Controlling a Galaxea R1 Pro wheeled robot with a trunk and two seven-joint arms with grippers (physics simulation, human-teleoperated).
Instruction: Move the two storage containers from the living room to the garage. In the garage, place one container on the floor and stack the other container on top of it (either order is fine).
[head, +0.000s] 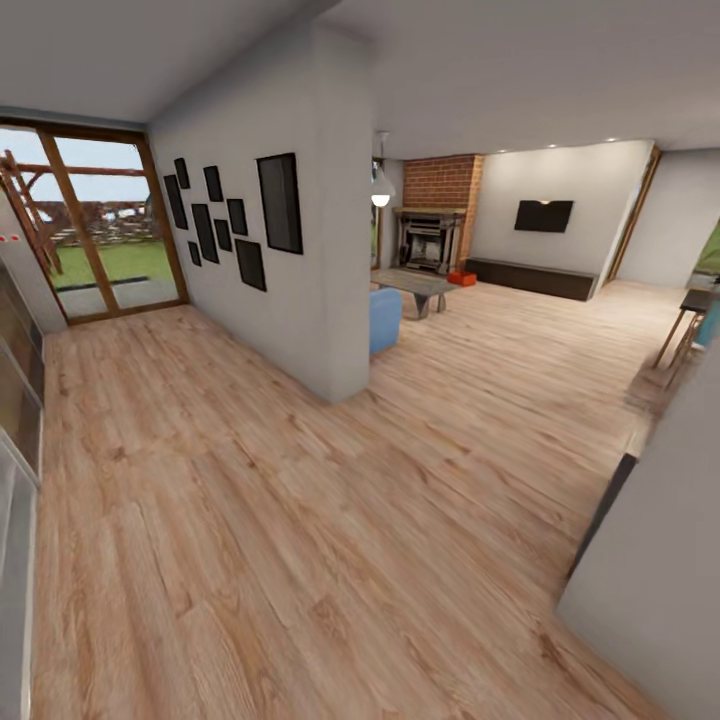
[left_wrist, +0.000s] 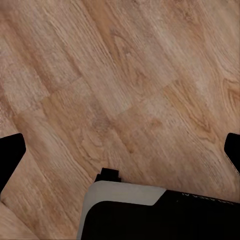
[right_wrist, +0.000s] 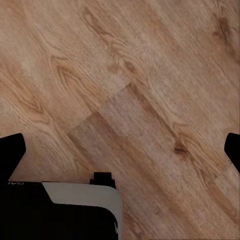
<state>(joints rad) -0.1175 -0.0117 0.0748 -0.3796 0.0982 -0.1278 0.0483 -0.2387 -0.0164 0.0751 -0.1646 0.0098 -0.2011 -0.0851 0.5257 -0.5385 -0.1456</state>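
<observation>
A wide run of light wood plank floor (head: 300, 520) is seen from the head camera, with the living room opened up beyond a white partition wall (head: 300, 250) hung with dark frames. At the far end, a red brick chimney (head: 442, 182) is stood over an ornate fireplace (head: 430, 240), and a long dark bench (head: 535, 278) is set along the back wall under a wall-mounted screen (head: 544, 215). A low grey coffee table (head: 415, 287) is placed in front of the hearth. Just past its far right corner, on the planks near the bench's left end, a small orange-red shape is made out: the storage containers (head: 461, 277), too distant for the two to be told apart. They lie well ahead and slightly right of centre, so the right arm is judged marginally nearer, and a long drive across the room is called for first. The left gripper (left_wrist: 120, 150) and right gripper (right_wrist: 120, 150) are both held spread wide and empty, pointed down at bare planks.
</observation>
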